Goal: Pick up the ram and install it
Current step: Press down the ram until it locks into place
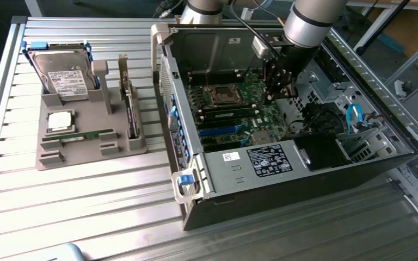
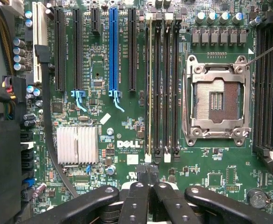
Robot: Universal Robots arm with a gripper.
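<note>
The fingers are clenched together with nothing between them, poised above the motherboard just off the ends of the memory slots. One ram lies flat on the grey parts holder, at about nine o'clock from the open computer case in the exterior view and well apart from the gripper. Also on the holder: one hard drive standing upright, one silver processor chip and one upright expansion card. On the board I count one empty processor socket, one blue slot and one finned silver heatsink. One arm reaches steeply down into the case from twelve o'clock.
</note>
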